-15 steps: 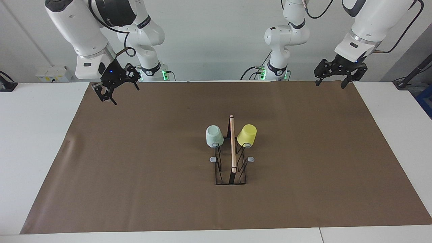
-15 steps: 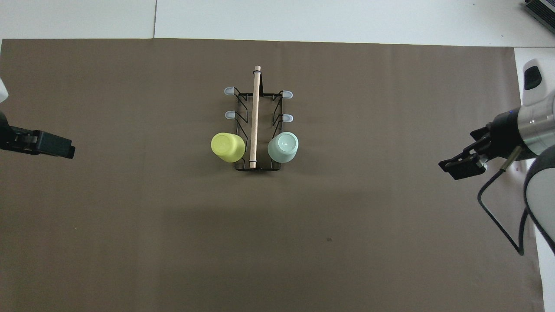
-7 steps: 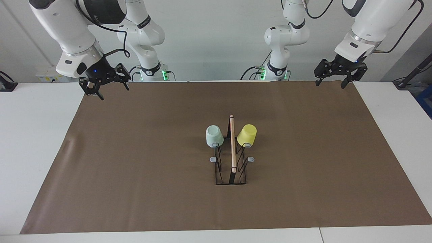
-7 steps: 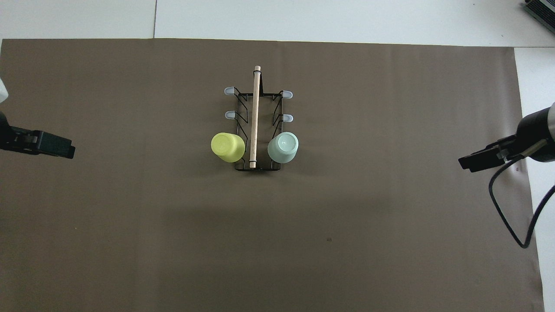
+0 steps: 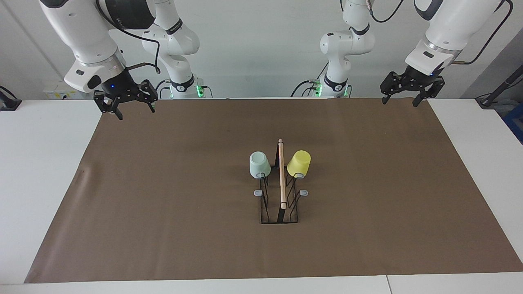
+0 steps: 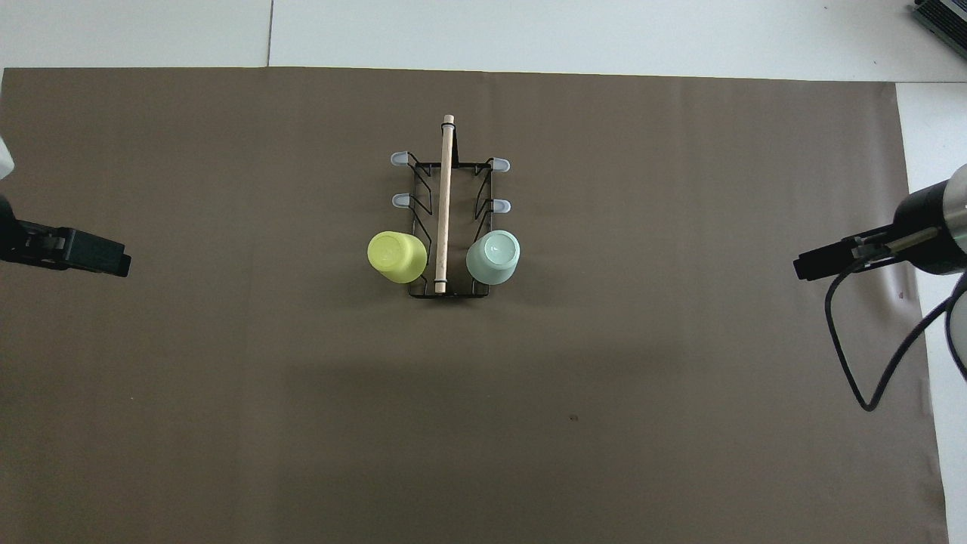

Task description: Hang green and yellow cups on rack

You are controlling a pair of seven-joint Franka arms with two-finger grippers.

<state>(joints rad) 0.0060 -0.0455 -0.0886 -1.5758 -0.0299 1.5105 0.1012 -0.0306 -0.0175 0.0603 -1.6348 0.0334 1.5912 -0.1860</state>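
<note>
Both cups are sitting upside down on the rack (image 5: 280,192): the green cup (image 5: 259,164) on a peg at the side toward the right arm's end of the bench, the yellow cup (image 5: 299,163) on the matching peg at the side toward the left arm's end, each on the pair of pegs nearest the robots, with the wooden rod (image 5: 281,173) running between them. By my reading the hanging is done, so little is left to go wrong; the yellow cup is leaning outward and might slip if the light wire frame were nudged. The right gripper (image 5: 125,103) is hovering over the brown mat's (image 5: 163,196) edge at its own end, jaws spread and holding nothing; the left gripper (image 5: 412,89) is hovering over the mat's edge at the other end, jaws likewise spread and empty. Both are well apart from the rack. Four grey-tipped pegs are standing free, and nothing is lying between the arms and the rack.
</note>
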